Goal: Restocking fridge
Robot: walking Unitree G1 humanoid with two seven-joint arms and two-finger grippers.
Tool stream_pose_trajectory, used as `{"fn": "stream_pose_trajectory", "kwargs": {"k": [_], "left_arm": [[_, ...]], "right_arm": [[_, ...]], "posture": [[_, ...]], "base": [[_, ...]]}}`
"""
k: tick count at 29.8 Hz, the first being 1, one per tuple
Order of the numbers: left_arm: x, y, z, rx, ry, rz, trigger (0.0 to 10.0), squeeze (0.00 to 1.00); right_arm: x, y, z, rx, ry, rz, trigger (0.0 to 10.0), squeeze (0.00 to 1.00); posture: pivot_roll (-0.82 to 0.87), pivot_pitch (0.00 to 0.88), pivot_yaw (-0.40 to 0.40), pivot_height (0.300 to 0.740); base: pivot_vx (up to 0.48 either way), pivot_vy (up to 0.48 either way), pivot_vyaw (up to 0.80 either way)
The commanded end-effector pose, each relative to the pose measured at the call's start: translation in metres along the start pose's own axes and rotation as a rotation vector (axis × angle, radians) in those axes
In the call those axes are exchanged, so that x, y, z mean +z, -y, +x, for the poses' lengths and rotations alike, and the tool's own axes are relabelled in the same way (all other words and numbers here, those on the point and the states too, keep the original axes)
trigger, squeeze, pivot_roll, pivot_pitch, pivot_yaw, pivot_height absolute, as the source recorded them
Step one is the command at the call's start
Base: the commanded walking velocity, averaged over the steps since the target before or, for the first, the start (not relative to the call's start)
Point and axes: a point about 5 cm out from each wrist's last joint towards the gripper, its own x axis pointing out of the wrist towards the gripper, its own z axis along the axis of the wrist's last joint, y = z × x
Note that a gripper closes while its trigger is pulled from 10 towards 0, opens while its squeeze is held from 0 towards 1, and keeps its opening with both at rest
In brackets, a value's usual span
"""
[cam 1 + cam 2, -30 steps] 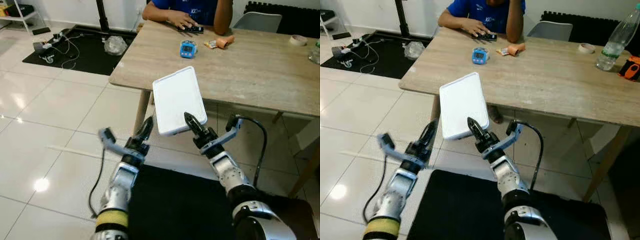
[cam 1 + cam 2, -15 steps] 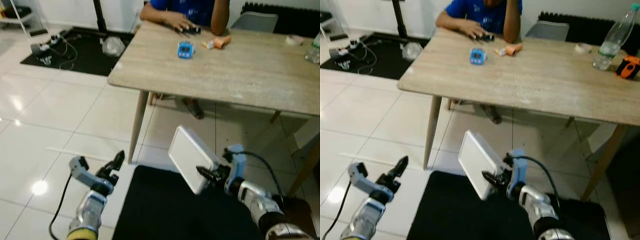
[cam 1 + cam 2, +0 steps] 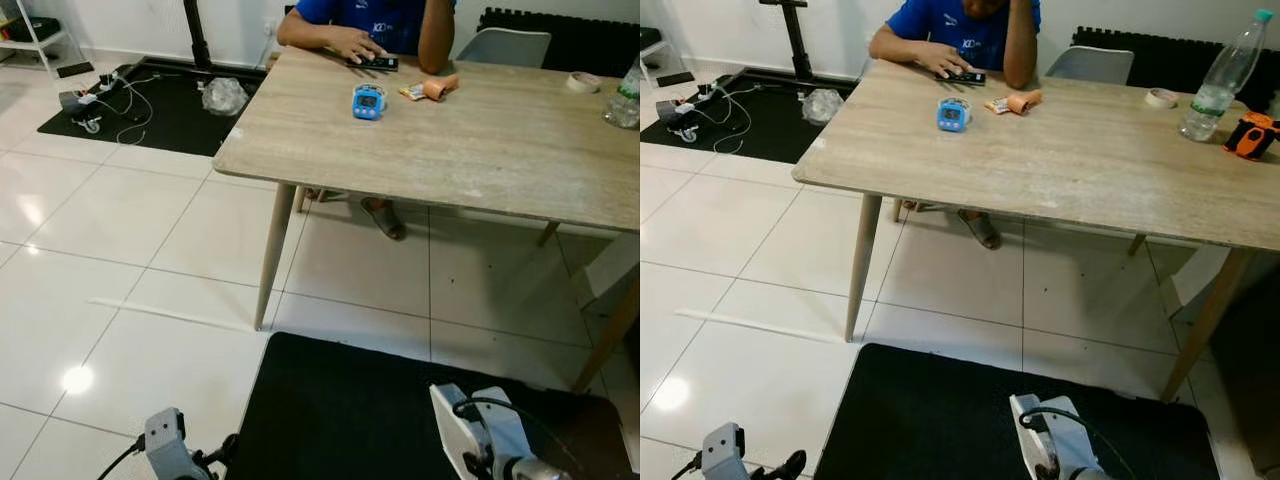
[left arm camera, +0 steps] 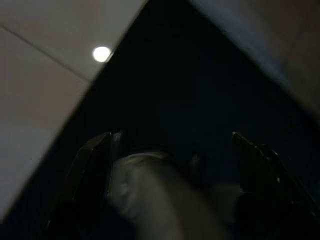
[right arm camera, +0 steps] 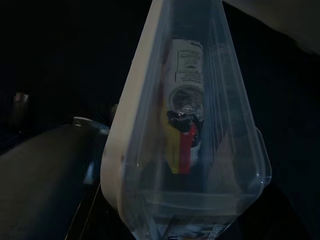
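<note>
Where the right gripper clamps it, the clear white-lidded container shows a labelled packet inside (possibly food); left gripper open.

My view takes in a wooden table bearing a blue timer, tape roll, water bottle and orange tool; below me, a black mat on white floor tiles.

We see a clear plastic container with a white lid, hanging edge-on, packaged food inside.
</note>
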Motion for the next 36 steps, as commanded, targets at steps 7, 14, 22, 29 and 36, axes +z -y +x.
{"fn": "stream_pose_trajectory", "kwargs": {"k": [7,14,22,29,36], "left_arm": [[-0.025,-0.014,-0.01,0.051,-0.119,0.137,10.0,0.0],[-0.023,-0.007,-0.006,0.039,-0.122,0.179,10.0,0.0],[-0.022,0.001,-0.002,0.025,-0.122,0.214,10.0,0.0],[-0.024,0.004,-0.002,0.01,-0.144,0.228,10.0,0.0],[-0.026,0.007,-0.001,-0.003,-0.152,0.23,10.0,0.0]], "right_arm": [[-0.04,0.001,-0.008,-0.069,-0.117,0.057,10.0,0.0],[-0.05,0.0,-0.01,-0.09,-0.161,0.068,10.0,0.0],[-0.059,-0.007,-0.011,-0.085,-0.19,0.06,10.0,0.0],[-0.06,-0.011,-0.011,-0.077,-0.194,0.056,10.0,0.0],[-0.06,-0.012,-0.011,-0.074,-0.195,0.054,10.0,0.0]], "posture": [[0.01,0.09,-0.039,0.74],[0.0,0.085,-0.035,0.74],[0.0,0.08,-0.031,0.74],[0.0,0.076,-0.026,0.74],[-0.01,0.079,-0.025,0.74]], "base": [[0.0,0.0,0.0],[0.0,0.0,-0.72],[0.0,0.0,-0.77],[0.0,0.0,-0.77],[0.0,0.0,-0.77]]}}
